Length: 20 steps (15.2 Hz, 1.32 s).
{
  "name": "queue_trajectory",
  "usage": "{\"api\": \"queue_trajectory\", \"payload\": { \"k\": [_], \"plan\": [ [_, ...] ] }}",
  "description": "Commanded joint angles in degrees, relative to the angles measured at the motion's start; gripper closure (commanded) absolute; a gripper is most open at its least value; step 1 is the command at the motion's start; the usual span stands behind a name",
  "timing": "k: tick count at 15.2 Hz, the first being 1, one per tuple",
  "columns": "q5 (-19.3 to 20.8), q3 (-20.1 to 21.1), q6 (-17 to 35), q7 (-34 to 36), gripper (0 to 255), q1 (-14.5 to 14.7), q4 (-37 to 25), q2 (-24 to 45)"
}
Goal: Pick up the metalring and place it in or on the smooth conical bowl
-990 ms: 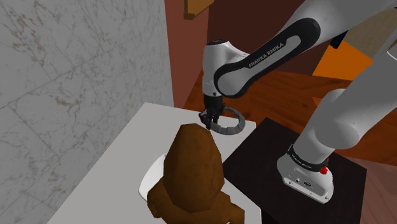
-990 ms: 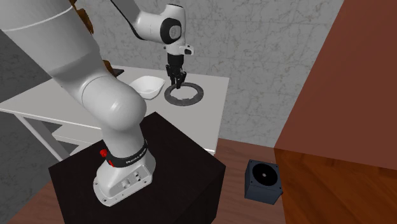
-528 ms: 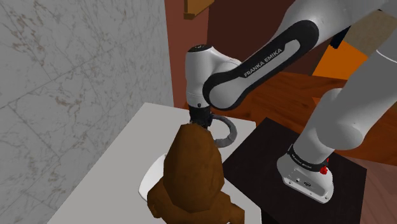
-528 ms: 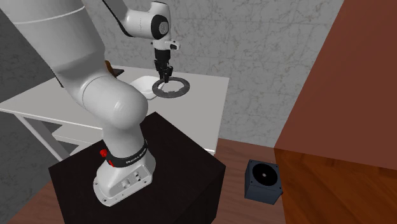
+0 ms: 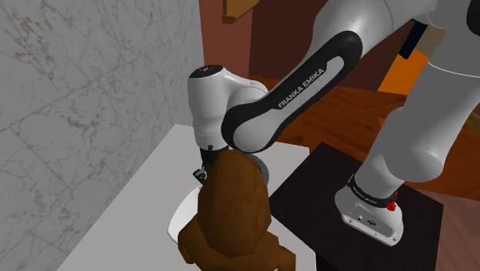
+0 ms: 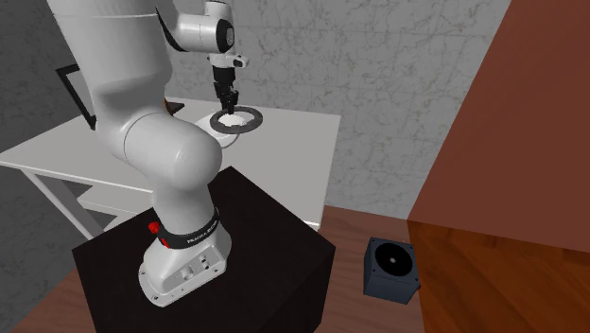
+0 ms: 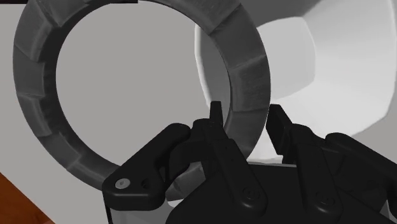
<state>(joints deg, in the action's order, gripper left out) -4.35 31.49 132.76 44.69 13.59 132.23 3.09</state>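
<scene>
Clasping ring [image 7: 39,121] | pincer [image 7: 248,118] on rim | ring level | partly over bowl [image 7: 347,70]

House room: marble wall [image 6: 397,57], wooden floor [image 6: 473,284]

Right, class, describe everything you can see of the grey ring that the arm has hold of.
The ring is a dark grey hoop, dull like metal, its band cut into flat facets. The tool clamps one side of the band, one finger inside the hoop, one outside. It hangs roughly level, partly over the white bowl, and seems to touch nothing else.
</scene>
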Motion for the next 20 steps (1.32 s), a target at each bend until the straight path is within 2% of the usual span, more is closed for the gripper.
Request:
{"api": "queue_trajectory", "payload": {
  "k": [1,6,10,20],
  "plan": [
    [2.26,0.97,-0.49,4.13,255,1.53,-3.41,3.12],
    [8.21,1.67,-2.9,13.03,255,6.46,-13.33,11.6],
    [12.67,1.11,-6.08,19.25,255,11.79,-23.19,19.12],
    [15.69,-0.87,-0.11,20.76,255,13.34,-21.56,23.93]
  ]
}}
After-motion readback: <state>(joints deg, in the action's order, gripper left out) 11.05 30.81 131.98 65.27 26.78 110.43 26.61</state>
